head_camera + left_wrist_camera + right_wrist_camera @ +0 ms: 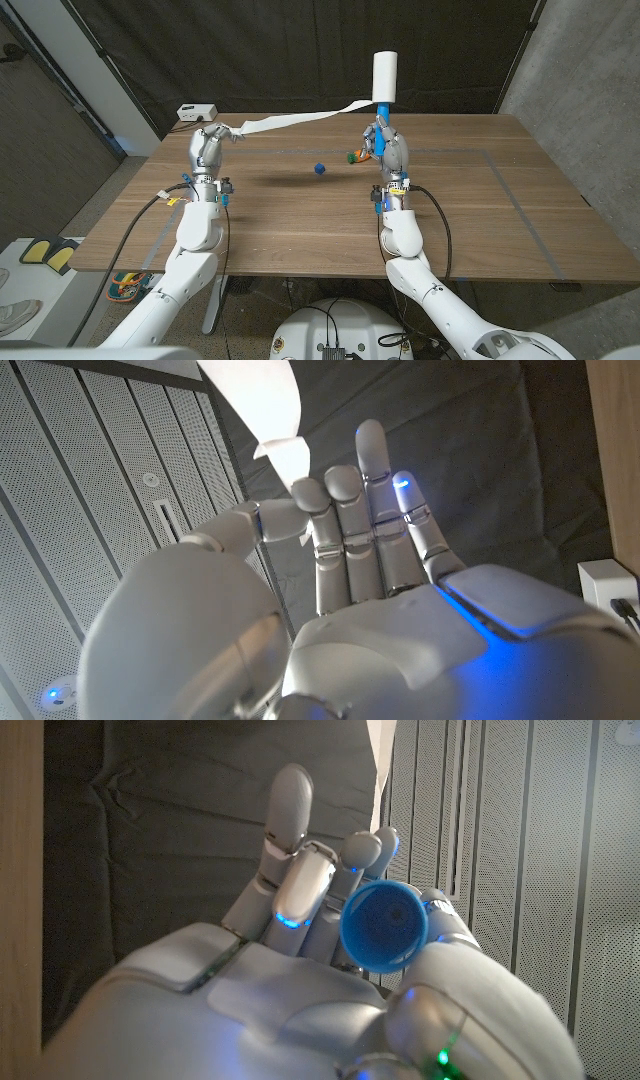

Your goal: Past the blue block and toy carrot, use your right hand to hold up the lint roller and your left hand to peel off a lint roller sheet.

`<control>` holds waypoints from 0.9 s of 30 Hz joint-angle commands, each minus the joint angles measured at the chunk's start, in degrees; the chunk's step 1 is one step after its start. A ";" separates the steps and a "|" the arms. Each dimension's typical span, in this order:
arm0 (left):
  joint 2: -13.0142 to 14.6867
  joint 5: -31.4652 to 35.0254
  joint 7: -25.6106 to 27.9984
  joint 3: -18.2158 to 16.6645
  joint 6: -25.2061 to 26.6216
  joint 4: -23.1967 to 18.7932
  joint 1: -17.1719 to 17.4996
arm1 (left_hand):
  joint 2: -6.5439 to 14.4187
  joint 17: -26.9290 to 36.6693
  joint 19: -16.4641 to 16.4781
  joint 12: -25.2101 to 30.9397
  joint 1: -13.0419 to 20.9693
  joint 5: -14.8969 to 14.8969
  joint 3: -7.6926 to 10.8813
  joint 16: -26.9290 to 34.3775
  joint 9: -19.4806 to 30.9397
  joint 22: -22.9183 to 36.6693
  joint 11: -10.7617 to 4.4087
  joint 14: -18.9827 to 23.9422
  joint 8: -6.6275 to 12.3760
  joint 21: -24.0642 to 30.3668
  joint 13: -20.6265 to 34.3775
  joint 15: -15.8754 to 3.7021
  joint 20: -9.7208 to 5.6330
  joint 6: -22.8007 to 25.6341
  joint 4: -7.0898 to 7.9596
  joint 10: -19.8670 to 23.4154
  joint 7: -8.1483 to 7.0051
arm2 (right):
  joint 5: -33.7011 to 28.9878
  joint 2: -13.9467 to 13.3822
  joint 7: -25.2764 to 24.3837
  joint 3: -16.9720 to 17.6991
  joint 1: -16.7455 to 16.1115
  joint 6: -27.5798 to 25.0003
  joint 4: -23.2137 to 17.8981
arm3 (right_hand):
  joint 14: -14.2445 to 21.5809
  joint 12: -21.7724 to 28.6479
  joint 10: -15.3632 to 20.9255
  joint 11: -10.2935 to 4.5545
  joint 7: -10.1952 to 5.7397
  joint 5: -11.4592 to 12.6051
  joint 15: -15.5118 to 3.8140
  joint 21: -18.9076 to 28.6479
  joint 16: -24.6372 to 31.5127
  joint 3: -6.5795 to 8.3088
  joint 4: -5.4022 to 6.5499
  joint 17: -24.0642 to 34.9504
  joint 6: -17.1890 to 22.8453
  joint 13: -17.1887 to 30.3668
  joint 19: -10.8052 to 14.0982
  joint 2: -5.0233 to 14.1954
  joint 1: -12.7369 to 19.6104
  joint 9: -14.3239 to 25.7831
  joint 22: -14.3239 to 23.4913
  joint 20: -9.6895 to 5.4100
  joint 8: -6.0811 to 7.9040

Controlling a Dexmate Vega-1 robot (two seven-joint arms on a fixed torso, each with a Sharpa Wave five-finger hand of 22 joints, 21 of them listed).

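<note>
My right hand (389,150) grips the blue handle (383,927) of the lint roller and holds it upright, its white roll (385,77) high above the table. A long white sheet (300,119) stretches from the roll leftward to my left hand (207,147), which pinches its end (285,455) between thumb and fingers. The small blue block (319,169) lies on the table between the hands. The toy carrot (357,155), orange with a green top, lies just left of my right hand.
A white box (196,112) with a cable sits at the table's far left edge. The wooden table (480,210) has taped lines on its right part. Dark curtains hang behind.
</note>
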 commanded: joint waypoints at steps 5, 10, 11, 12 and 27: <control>-0.18 9.84 9.25 -1.81 4.07 -1.48 1.60 | 0.13 -0.50 -3.41 -4.58 -0.22 -3.49 7.74 -1.93 -3.45 0.83 -1.04 -1.85 -2.47 4.87 -5.13 -2.10 0.34 7.31 -7.70 -2.01 0.96 | -1.82 1.37 -1.65 -0.56 1.75 0.10 2.67 | -0.02 0.44 7.61 5.46 0.73 0.21 -0.23 0.39 0.40 12.07 11.81 0.09 9.02 0.26 -0.21 0.67 -0.18 -0.14 -0.02 -0.14 0.64; 1.77 8.08 7.25 -1.76 5.72 -2.57 2.89 | 2.21 -2.13 -7.09 -9.48 -0.57 -10.21 3.57 -5.04 -13.41 0.21 -3.43 -8.30 -12.77 6.70 -6.99 -2.92 0.78 1.04 -6.83 -8.31 0.16 | -2.39 1.56 -2.16 -0.87 1.87 -0.18 2.83 | -0.03 0.51 7.60 5.29 0.77 0.21 -0.23 0.42 0.40 12.08 11.80 0.09 8.98 0.32 -0.20 0.67 -0.20 -0.23 -0.02 -0.13 0.76; 2.20 8.53 7.32 -1.75 6.37 -2.97 3.07 | 2.51 -2.51 -8.14 -11.48 -1.36 -12.73 1.57 -5.62 -15.64 0.17 -3.29 -10.37 -15.27 6.89 -8.41 -2.83 0.87 -1.74 -6.33 -10.93 -0.64 | -2.43 1.62 -2.16 -0.97 1.99 -0.08 2.97 | -0.03 0.44 7.60 5.39 0.71 0.21 -0.23 0.40 0.40 12.08 11.80 0.09 8.92 0.20 -0.25 0.67 -0.20 -0.11 -0.02 -0.12 0.84; 2.53 8.75 7.02 -1.65 6.22 -2.85 3.01 | 3.11 -4.49 -9.86 -14.09 -2.36 -15.56 0.50 -7.68 -18.49 -0.17 -4.12 -12.70 -18.46 6.69 -10.37 -3.05 1.30 -5.27 -5.76 -14.39 -1.40 | -2.63 1.68 -2.28 -1.02 2.06 -0.07 3.01 | -0.03 0.35 7.63 5.42 0.65 0.21 -0.23 0.40 0.40 12.08 11.80 0.09 8.99 0.03 -0.27 0.67 -0.21 -0.24 -0.02 -0.13 0.81; 4.12 13.15 15.89 -3.44 21.29 -12.32 6.74 | 11.90 -9.63 -6.24 -16.35 5.33 -39.27 -16.32 -7.00 -20.15 -1.16 -8.18 -10.94 -15.87 7.29 -15.41 -5.97 -1.89 -6.60 -6.55 -12.83 -3.57 | -4.80 2.28 -4.21 -1.43 1.72 0.09 2.92 | -0.03 0.40 7.56 5.35 0.71 0.20 -0.22 0.47 0.40 12.07 11.80 0.09 8.70 -0.05 -0.32 0.66 -0.29 -0.42 -0.02 -0.15 1.20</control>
